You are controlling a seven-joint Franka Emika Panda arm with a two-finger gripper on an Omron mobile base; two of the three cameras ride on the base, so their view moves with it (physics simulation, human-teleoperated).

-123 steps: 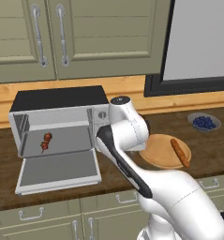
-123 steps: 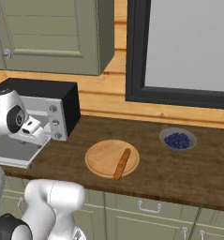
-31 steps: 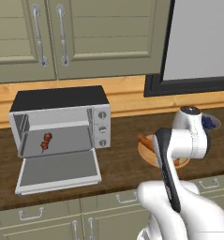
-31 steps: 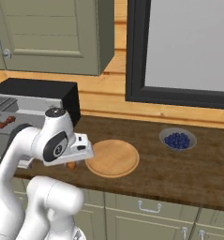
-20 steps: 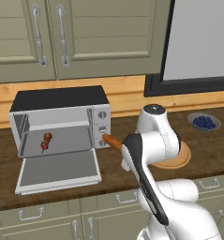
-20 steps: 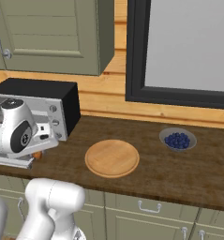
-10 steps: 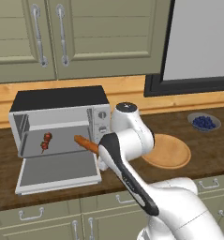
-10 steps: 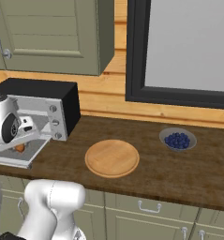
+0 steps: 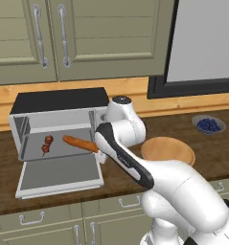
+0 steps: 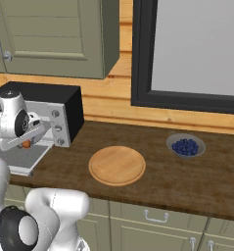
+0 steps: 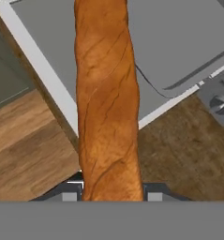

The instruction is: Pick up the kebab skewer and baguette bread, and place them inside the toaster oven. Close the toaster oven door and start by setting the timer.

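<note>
1. The skewer (image 9: pixel 47 144) lies inside the oven (image 9: pixel 58 125) at the left of the floor, so the loaf needs to go down to its right, clear of the meat.
2. The door (image 9: pixel 61 174) hangs open and flat towards the near side; carry the loaf over it without dropping low enough to knock it.
3. The baguette (image 9: pixel 81 143) is gripped at its right end by the jaws, which are closed on it. Its free end already pokes leftward into the oven mouth, roughly level, not touching the skewer.
4. My advice for this step: push the loaf further in until the whole length is past the door hinge, keep it level, lower it near the floor, then let go. Released too far out, it could roll onto the door and block closing.
5. Seen from the hand, the baguette (image 11: pixel 108 98) is a slim orange-brown loaf with a cracked, streaked crust, running straight away from the gripper (image 11: pixel 111 193).
6. To the right on the bench (image 10: pixel 197 179) sit the bare wooden plate (image 10: pixel 117 165) and a bowl of berries (image 10: pixel 185 145), well apart from the oven.
</note>
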